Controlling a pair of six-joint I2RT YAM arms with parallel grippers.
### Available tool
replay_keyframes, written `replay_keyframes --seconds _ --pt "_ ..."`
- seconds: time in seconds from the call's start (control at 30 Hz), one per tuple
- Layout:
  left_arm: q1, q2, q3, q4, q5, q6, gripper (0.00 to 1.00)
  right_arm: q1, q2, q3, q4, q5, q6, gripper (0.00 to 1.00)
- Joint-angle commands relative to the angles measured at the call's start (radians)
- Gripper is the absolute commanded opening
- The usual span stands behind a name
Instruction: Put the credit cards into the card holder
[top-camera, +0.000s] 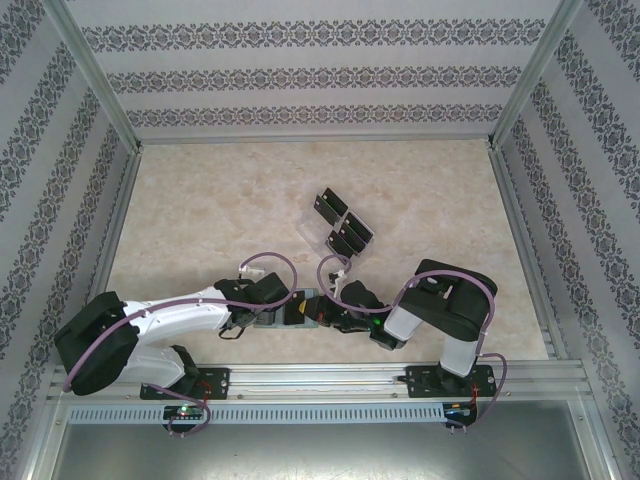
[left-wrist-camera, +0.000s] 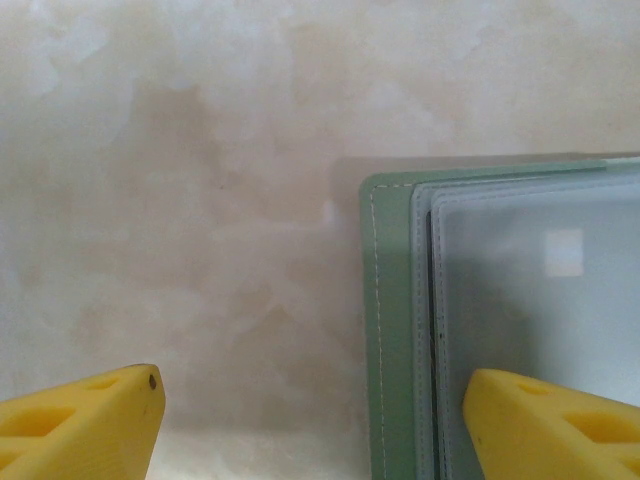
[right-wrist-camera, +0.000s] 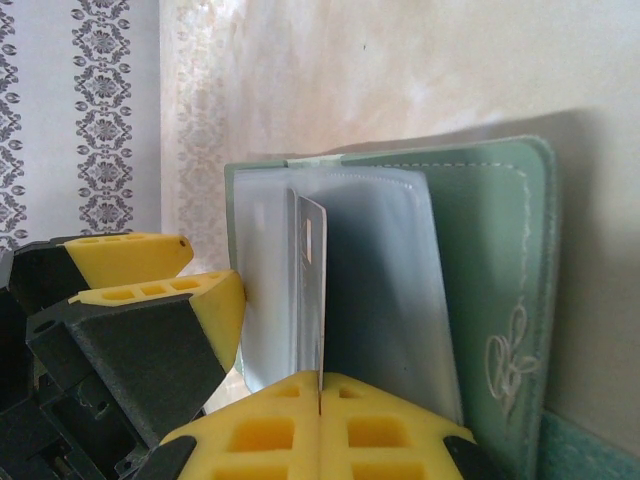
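Right claw (right-wrist-camera: 320, 395) is clenched on a credit card (right-wrist-camera: 312, 270) standing among the clear sleeves of the open card holder (right-wrist-camera: 490, 250). Left claw (left-wrist-camera: 312, 395) is spread, one finger over the sleeves. Other credit cards (top-camera: 345, 230) lie at 1 o'clock from the holder, in a clear tray (top-camera: 310, 225).

Marbled beige table (top-camera: 200, 210); patterned walls (top-camera: 300, 75); seemingly clear plastic tray (top-camera: 316, 236) mid-table.
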Motion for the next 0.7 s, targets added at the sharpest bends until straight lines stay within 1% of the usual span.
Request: replay_keyframes --seconds 0.0,0.37,0.67 --pt "-0.010 0.029 -0.024 -0.069 0.015 -0.010 0.81 -0.015 0.038 -0.005 -0.018 0.026 0.012 0.00" --pt "-0.010 0.022 -0.029 -0.068 0.017 -0.012 0.81 -0.011 0.103 0.011 0.065 0.002 0.052 0.00" --pt "-0.009 0.027 -0.029 -0.068 0.018 -0.017 0.81 -0.030 0.065 -0.023 0.056 0.020 0.046 0.00"
